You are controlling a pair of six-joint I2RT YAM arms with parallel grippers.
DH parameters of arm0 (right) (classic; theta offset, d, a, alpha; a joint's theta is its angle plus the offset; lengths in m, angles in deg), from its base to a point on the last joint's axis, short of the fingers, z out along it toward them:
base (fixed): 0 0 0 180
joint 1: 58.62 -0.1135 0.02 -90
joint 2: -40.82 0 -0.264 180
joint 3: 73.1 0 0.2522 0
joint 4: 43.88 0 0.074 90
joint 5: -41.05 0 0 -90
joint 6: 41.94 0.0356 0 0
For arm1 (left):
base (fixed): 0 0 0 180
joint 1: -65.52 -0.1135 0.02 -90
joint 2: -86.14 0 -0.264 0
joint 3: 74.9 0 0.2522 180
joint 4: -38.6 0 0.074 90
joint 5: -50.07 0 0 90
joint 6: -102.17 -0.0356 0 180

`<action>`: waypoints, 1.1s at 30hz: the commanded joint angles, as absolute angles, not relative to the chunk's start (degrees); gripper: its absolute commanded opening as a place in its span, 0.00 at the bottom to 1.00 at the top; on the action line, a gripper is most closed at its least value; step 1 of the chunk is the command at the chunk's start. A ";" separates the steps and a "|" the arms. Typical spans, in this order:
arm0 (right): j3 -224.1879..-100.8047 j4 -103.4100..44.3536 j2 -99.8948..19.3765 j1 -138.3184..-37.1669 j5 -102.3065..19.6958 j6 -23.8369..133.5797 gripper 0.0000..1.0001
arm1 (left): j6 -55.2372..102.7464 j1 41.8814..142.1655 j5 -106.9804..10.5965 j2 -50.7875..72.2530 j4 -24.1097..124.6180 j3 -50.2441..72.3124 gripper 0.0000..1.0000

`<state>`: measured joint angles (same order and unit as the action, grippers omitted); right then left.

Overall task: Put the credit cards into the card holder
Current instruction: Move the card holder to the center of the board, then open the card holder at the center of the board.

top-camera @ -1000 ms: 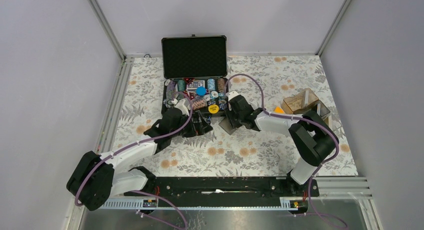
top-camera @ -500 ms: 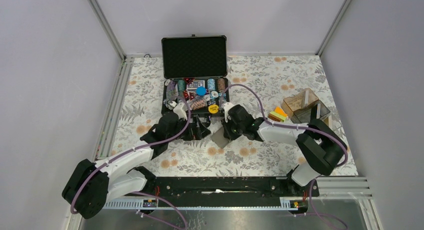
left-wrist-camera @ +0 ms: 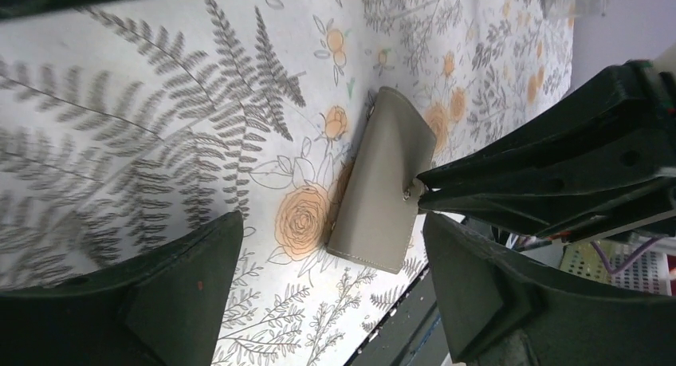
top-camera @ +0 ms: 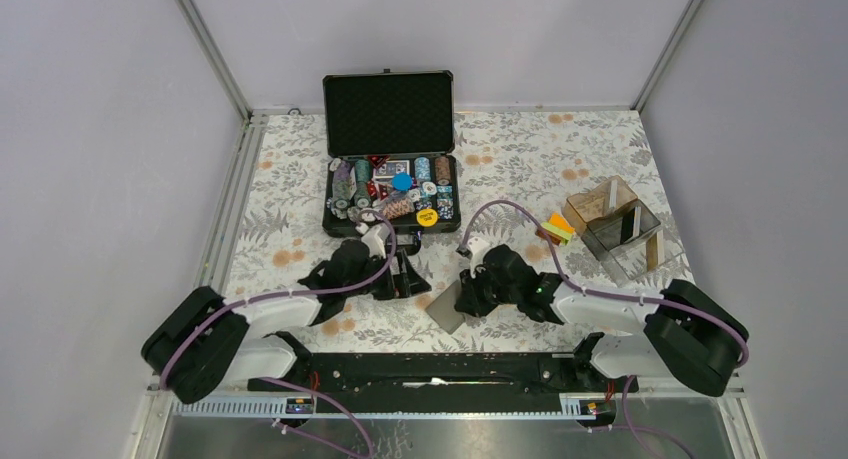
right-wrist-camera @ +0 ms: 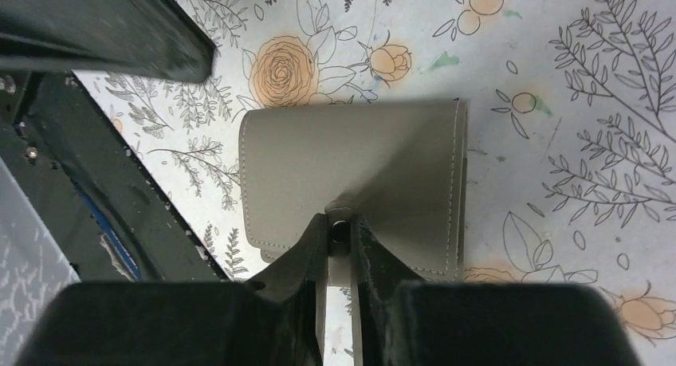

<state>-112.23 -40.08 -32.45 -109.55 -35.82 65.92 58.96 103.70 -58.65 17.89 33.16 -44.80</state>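
Pinching one edge of the closed grey card holder (right-wrist-camera: 351, 167), the right gripper (right-wrist-camera: 339, 226) has its fingers pressed together on the thin flap, near the middle of that edge. In the top view the holder sits close to the table's near edge, at about 6 o'clock from the open chip case (top-camera: 392, 194). The left gripper (top-camera: 405, 279) hovers at about 10 o'clock from the holder, its fingers spread wide and holding nothing. The credit cards (top-camera: 556, 227) lie stacked well apart, at about 2 o'clock from the holder, just beside the clear acrylic box (top-camera: 615, 219).

The step in hand looks like setting the holder where both arms can reach it and opening it. To do that well, the right gripper should lay the holder flat on the floral cloth (top-camera: 300, 179) and keep its pinch on one flap only. The left fingers can then catch the other flap and fold it back. Gripping both flaps together would hold it shut. Whether the holder lies fully flat now is hard to tell.
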 commanded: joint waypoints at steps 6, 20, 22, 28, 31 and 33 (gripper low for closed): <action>-108.18 -49.76 -25.38 -110.38 -39.01 70.92 0.00 | 63.59 110.07 -58.71 10.58 25.45 -43.53 0.79; -104.31 -54.05 -14.04 -110.38 -47.04 75.69 0.00 | 51.16 121.93 -36.04 27.82 35.46 -42.51 0.85; -104.65 -53.48 -11.94 -110.38 -48.34 75.69 0.00 | 50.10 122.14 -36.11 30.33 32.76 -44.64 0.89; -105.63 -52.51 -10.52 -110.38 -48.66 74.40 0.00 | 48.38 122.68 -37.77 27.22 32.40 -43.63 0.92; -105.52 -52.41 -11.13 -110.37 -48.62 74.22 0.00 | 48.82 123.10 -38.23 23.55 30.54 -42.59 0.91; -105.20 -52.34 -10.87 -110.38 -48.62 74.56 0.00 | 49.35 123.20 -39.22 21.62 28.58 -42.06 0.91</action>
